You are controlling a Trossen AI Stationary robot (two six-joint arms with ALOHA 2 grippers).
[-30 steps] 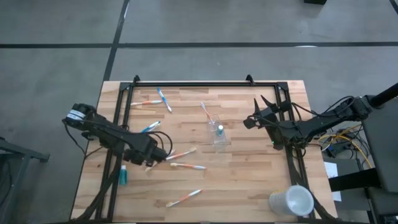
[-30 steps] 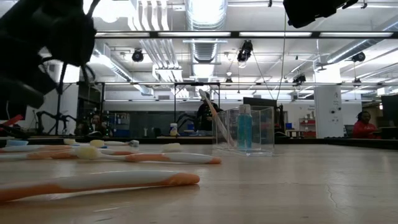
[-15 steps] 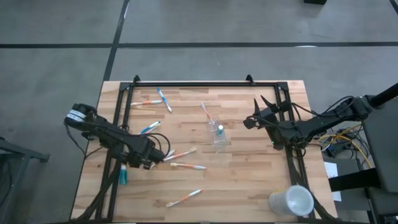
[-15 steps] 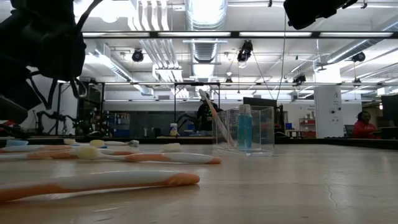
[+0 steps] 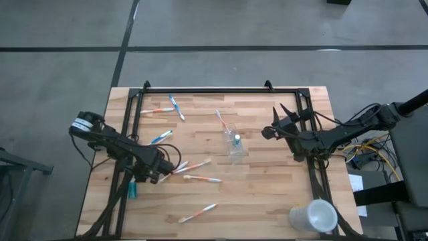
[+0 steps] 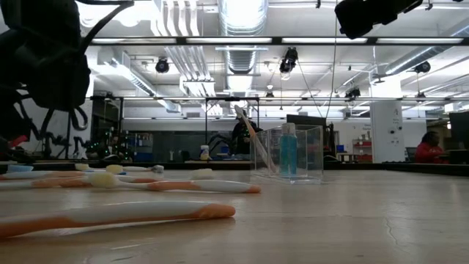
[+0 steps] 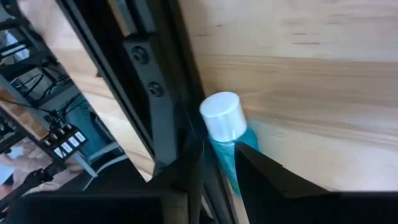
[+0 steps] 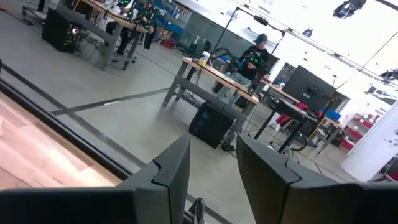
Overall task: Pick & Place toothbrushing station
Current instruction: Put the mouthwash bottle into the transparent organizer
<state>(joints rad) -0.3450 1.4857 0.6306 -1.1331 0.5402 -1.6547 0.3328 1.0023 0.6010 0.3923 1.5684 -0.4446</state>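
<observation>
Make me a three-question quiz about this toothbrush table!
1. True or false: a toothbrush leans in the clear cup.
2. Which thing is nearest the left gripper? A clear cup, B tube, C white cup.
3. What colour is the tube's cap?
Key: 1 true; 2 B; 3 white.

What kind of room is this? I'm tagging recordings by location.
Probably a large robotics lab or workshop. Exposed ducts and strip lights run along the ceiling, workbenches with monitors stand on a concrete floor, and people sit working in the background.
</observation>
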